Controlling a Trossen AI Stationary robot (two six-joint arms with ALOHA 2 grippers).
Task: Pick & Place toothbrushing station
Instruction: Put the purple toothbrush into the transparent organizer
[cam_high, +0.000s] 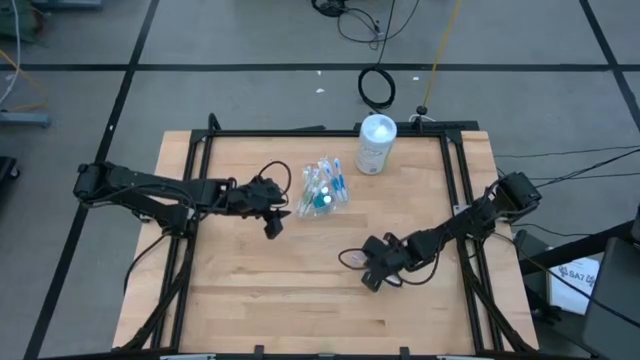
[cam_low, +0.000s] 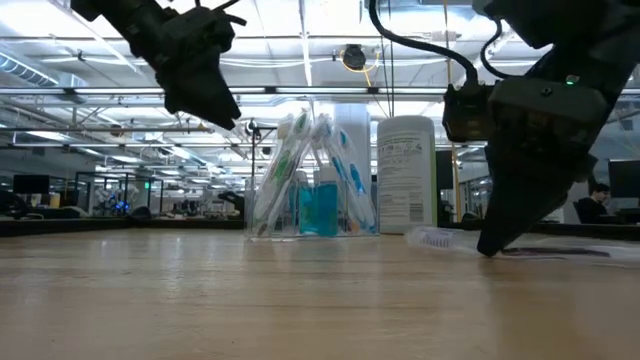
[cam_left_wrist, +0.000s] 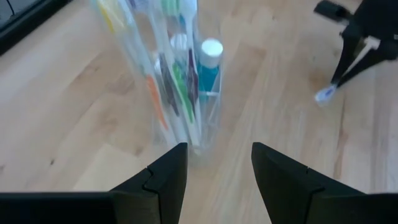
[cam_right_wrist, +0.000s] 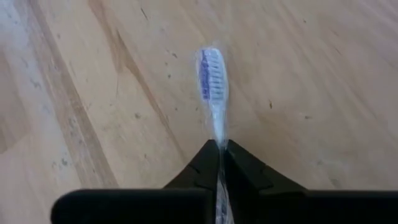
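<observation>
A clear holder (cam_high: 322, 190) with several toothbrushes and small bottles of blue liquid stands upright on the wooden table (cam_high: 250, 300), left of centre. My left gripper (cam_left_wrist: 217, 152) hangs open above the table just left of the holder (cam_left_wrist: 177, 81), touching nothing. Near the table's right front, my right gripper (cam_right_wrist: 219, 144) is shut on a clear toothbrush (cam_right_wrist: 212, 81) with purple-blue bristles. In the low view the right gripper (cam_low: 490, 245) reaches down to the table, and the brush head (cam_low: 432, 238) sticks out beside it. My right gripper pinches the toothbrush's clear neck (cam_right_wrist: 219, 134) just behind the head between its two fingers. The fingers slant down from the table's right side, and the brush runs out forward from between them. The head lies low over the wood; whether it rests there I cannot tell.
A white bottle (cam_high: 376, 143) stands at the table's far edge, right of the holder. A black frame (cam_high: 300, 133) runs along the table's far and side edges. Bare wood lies between the holder and my right gripper (cam_high: 362, 268).
</observation>
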